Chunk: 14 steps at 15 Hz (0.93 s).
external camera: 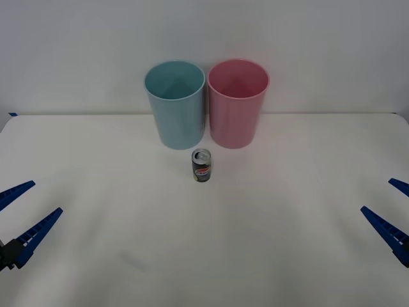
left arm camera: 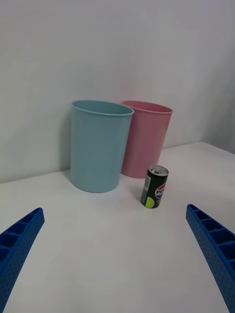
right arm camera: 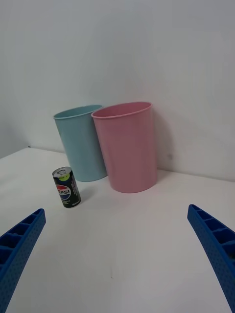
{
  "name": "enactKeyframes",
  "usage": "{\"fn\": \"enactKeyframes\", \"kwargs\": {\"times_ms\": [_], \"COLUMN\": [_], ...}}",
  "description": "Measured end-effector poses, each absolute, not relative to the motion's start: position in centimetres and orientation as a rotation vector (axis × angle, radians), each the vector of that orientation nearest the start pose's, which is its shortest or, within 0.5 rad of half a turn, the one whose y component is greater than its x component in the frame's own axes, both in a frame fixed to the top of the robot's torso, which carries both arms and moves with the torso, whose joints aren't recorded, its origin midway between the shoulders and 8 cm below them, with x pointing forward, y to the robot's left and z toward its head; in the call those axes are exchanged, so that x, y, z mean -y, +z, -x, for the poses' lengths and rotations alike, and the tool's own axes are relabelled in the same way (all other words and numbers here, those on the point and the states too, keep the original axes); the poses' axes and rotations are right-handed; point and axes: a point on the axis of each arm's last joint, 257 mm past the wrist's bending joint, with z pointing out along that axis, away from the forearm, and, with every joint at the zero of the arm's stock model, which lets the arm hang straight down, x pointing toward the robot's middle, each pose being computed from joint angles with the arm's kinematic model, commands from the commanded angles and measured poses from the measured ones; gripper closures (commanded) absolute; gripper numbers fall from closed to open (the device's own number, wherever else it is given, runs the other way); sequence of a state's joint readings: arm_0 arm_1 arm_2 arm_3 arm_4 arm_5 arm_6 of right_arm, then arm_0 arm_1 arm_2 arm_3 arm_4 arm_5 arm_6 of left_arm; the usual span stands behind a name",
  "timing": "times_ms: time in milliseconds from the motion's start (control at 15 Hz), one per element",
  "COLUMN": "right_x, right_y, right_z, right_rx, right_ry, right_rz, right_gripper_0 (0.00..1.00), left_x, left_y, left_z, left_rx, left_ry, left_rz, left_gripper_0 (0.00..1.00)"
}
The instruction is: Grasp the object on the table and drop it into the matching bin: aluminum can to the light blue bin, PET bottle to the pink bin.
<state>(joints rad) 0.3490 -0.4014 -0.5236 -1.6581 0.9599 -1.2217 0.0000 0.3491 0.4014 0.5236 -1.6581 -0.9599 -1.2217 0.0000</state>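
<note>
I see the aluminum can (external camera: pixel 202 165) upright on the table (external camera: pixel 96 192), ahead and between my spread left gripper (external camera: pixel 18 217) and spread right gripper (external camera: pixel 391 210), roughly equidistant, just before the light blue bin (external camera: pixel 175 105).

The table (external camera: pixel 96 256) was plain matte white. The light blue bin (external camera: pixel 175 103) was an unpatterned pale teal; the pink bin (external camera: pixel 237 102) a plain pink. The aluminum can (external camera: pixel 202 166) was black-blue with a red-and-white logo, a green patch and a silver top. Gripper fingers (external camera: pixel 30 235) were ribbed blue.
</note>
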Motion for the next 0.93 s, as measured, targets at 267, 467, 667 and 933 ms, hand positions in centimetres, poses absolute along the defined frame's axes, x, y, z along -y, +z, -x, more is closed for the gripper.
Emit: {"fn": "enactKeyframes", "kwargs": {"times_ms": [267, 467, 667, 933], "right_x": [32.9, 32.6, 31.7, 30.3], "right_y": [-17.3, -17.4, -17.8, -19.7], "right_z": [-34.4, -34.8, -35.4, -37.0], "right_rx": [-1.445, -1.446, -1.449, -1.467], "right_ry": [0.567, 0.563, 0.576, 0.609], "right_rz": [0.455, 0.461, 0.47, 0.497], "right_gripper_0": [0.0, 0.0, 0.0, 0.0], "left_x": [-33.0, -33.0, -33.0, -33.0], "left_y": [-16.9, -16.9, -16.9, -16.9], "left_z": [-34.2, -34.2, -34.2, -34.2], "left_rx": [-1.441, -1.441, -1.441, -1.441], "left_ry": [-0.567, -0.567, -0.567, -0.567], "left_rz": [-0.465, -0.465, -0.465, -0.465], "left_gripper_0": [0.0, 0.0, 0.0, 0.0]}}
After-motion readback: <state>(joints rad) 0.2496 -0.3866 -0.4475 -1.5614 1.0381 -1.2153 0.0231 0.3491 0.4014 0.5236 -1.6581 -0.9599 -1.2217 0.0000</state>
